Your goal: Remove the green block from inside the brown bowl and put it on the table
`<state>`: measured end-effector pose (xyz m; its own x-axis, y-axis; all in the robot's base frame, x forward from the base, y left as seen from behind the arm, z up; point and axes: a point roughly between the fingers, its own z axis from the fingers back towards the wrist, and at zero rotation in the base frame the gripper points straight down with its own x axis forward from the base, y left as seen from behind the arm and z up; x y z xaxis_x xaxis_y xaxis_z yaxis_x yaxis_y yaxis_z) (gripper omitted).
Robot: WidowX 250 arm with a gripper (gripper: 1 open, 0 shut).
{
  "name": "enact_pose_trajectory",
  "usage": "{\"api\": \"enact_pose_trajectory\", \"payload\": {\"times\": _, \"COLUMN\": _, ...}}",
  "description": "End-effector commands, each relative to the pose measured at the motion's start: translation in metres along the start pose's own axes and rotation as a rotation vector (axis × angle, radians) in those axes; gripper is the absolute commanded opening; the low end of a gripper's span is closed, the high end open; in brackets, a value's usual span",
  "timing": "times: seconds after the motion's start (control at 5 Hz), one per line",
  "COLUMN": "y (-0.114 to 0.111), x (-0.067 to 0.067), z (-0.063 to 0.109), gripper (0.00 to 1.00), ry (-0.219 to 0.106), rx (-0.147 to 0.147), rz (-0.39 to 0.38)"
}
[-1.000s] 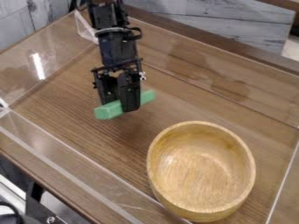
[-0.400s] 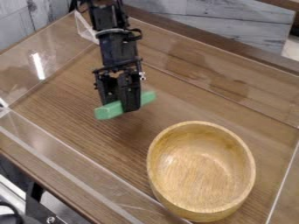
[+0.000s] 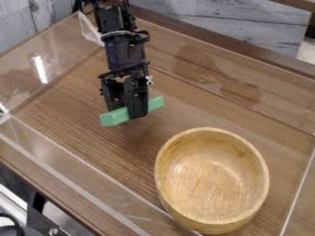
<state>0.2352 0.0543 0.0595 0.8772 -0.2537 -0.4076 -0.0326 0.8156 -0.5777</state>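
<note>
Arm: one black arm came in from the top left and reached down toward the surface (image 3: 74, 120).
Wrist: it was tilted steeply downward, the tool end lowest.
Tool (image 3: 127, 108): black, low over the surface, jaws drawn together.
Grip: clamped on the block (image 3: 116, 115), which showed between and below the fingers.

The green block (image 3: 116, 115) is a solid matte green. The hand (image 3: 128, 98) gripping it is black, as is the arm above it. The brown bowl (image 3: 212, 178) is light tan wood with fine darker grain lines. The worktop (image 3: 74, 138) is a darker brown with streaky wood grain, and its walls (image 3: 37, 64) are clear with pale glare.
</note>
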Motion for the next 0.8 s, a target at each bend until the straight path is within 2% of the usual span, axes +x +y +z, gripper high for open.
{"api": "enact_pose_trajectory", "payload": {"times": 0.0, "y": 0.0004, "x": 0.0021, "z": 0.0167, "gripper": 0.00, "ry": -0.049, "rx": 0.022, "rz": -0.025}}
{"api": "enact_pose_trajectory", "payload": {"times": 0.6, "y": 0.0028, "x": 0.0015, "z": 0.0173, "gripper": 0.00, "ry": -0.036, "rx": 0.001, "rz": -0.035}}
